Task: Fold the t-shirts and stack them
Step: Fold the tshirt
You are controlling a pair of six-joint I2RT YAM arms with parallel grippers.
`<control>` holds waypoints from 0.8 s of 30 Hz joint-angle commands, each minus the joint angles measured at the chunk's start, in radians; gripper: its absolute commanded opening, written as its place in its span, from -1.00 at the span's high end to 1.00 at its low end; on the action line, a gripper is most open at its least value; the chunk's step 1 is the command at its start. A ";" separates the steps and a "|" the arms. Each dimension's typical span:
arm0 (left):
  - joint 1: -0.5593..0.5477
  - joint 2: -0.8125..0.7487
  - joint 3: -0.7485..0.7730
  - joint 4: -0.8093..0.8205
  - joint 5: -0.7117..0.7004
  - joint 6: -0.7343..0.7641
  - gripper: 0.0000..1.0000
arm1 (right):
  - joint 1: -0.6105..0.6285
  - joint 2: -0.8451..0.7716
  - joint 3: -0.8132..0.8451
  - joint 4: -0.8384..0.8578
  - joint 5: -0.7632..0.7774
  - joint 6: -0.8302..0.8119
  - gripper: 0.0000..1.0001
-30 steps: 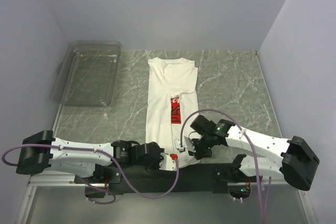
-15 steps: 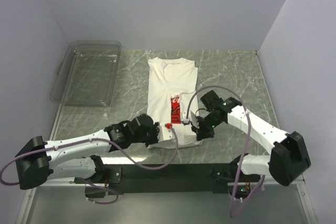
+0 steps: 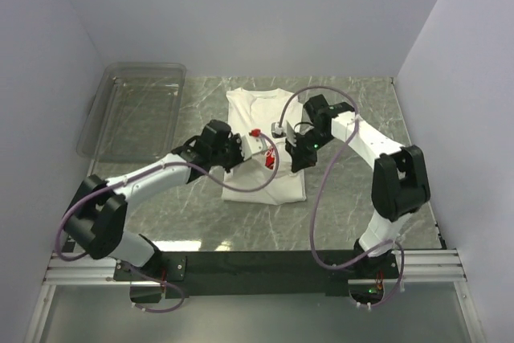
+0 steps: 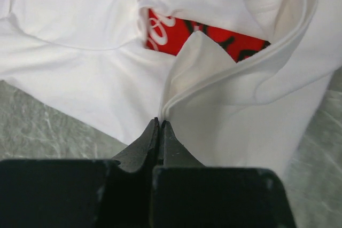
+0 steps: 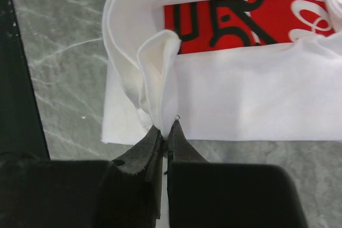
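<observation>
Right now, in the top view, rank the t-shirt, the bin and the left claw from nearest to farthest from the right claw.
1. T-shirt: pinched in the right claw.
2. Left claw: just to its left, gripping the same shirt.
3. Bin: far off at the back left.

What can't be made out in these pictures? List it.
- Both wrist views: folded cloth hides much of the red print, and the frame edges cut off the t-shirt.
- Top view: the left hand and right hand cover the t-shirt's middle and most of the print.
</observation>
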 commanded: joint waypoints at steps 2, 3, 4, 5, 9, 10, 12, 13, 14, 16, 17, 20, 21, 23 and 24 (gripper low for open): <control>0.069 0.080 0.113 0.039 0.063 0.043 0.99 | -0.024 0.100 0.119 -0.006 -0.010 0.024 1.00; 0.082 0.111 0.124 0.041 0.061 0.041 0.99 | -0.026 0.114 0.131 -0.005 -0.008 0.029 1.00; 0.088 0.125 0.141 0.042 0.063 0.041 0.99 | -0.029 0.128 0.160 0.000 -0.005 0.035 1.00; 0.094 0.149 0.148 0.047 0.064 0.040 0.99 | -0.037 0.150 0.174 0.000 0.003 0.044 1.00; 0.137 0.203 0.197 0.059 0.078 0.031 0.99 | -0.064 0.209 0.249 0.003 0.012 0.069 1.00; 0.143 0.217 0.225 0.053 0.081 0.029 0.99 | -0.070 0.217 0.278 0.009 0.012 0.081 1.00; 0.148 0.256 0.254 0.041 0.089 0.034 0.99 | -0.083 0.238 0.305 0.017 0.012 0.096 1.00; 0.148 0.269 0.282 0.028 0.090 0.038 0.99 | -0.086 0.253 0.329 0.017 0.015 0.104 1.00; 0.149 0.290 0.294 0.024 0.090 0.038 0.99 | -0.087 0.264 0.343 0.012 0.013 0.106 1.00; 0.148 0.306 0.320 0.021 0.092 0.043 0.99 | -0.089 0.284 0.380 0.003 0.015 0.113 1.00; 0.149 0.318 0.328 0.021 0.089 0.043 0.99 | -0.090 0.299 0.387 0.001 0.018 0.115 1.00; 0.152 0.342 0.357 0.009 0.080 0.049 0.99 | -0.095 0.321 0.410 0.009 0.015 0.127 1.00; 0.154 0.347 0.369 0.005 0.077 0.051 0.99 | -0.096 0.325 0.420 0.011 0.012 0.130 1.00; 0.157 0.361 0.378 0.001 0.075 0.052 0.99 | -0.096 0.338 0.429 0.009 0.013 0.138 1.00; 0.158 0.364 0.386 -0.001 0.073 0.054 0.99 | -0.096 0.342 0.437 0.012 0.012 0.141 1.00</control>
